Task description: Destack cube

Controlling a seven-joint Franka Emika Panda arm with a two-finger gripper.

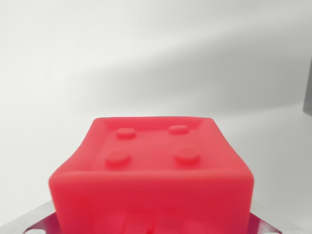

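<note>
A red cube [153, 178] fills the lower middle of the wrist view, very close to the camera and slightly out of focus along its near edge. Its top face is turned toward the lens and carries four round studs [152, 144] set in a square, inside a raised rim that runs around the face. The sides of the cube bow inward a little, so the top corners flare out. Below it, at the bottom corners of the view, flat shiny metal parts [29, 222] of the pincer show on either side, tinted red by the cube. The fingertips themselves are hidden, so I cannot tell whether the pincer is wide, narrow or clamped on the cube. Behind everything lies a plain white surface [146, 58] crossed by soft grey shadows, with a dark grey edge [307, 83] at the wrist view's right.
</note>
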